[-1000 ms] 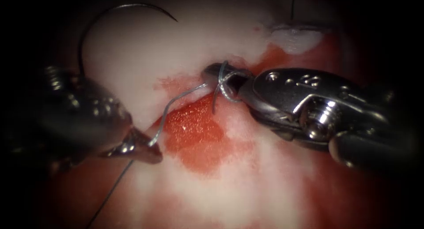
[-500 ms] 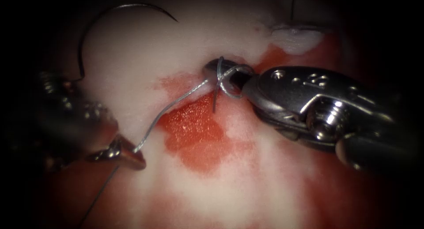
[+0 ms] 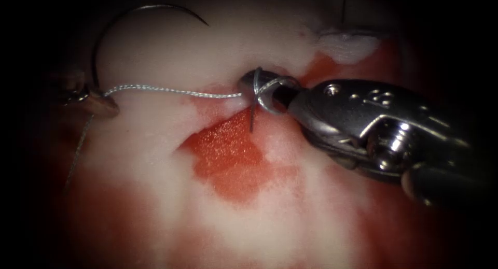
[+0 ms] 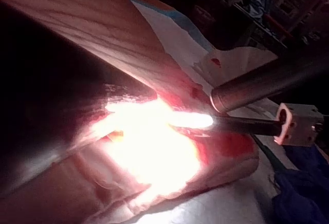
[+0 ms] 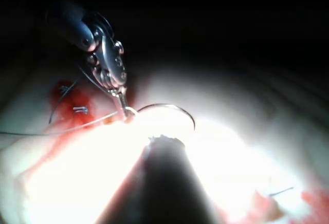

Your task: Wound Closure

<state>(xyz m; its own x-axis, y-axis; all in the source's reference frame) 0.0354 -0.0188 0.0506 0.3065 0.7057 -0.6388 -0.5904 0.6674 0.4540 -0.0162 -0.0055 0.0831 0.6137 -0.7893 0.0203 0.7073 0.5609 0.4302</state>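
Knot forming at the cut (image 3: 236, 144): thread (image 3: 171, 90) looped round right hand (image 3: 259, 87), closed on short tail. Left hand (image 3: 96, 104), far left, grips thread, now stretched taut. Needle (image 3: 129, 25) free, lying far-left on tissue (image 3: 249, 222). Tightening, cutting left.

Left tool (image 3: 101, 104): I have drawn it from low beside the red fluid up and out to the far left, jaws clamped on the thread (image 3: 171, 90).
Thread: its run from my left jaws to the loops on my right tool (image 3: 254, 81) went from a slack, sagging curve to a nearly straight, level line.
Loops: they seem snugger around my right jaws, though that is hard to judge.
Right tool: its body has slid slightly right.
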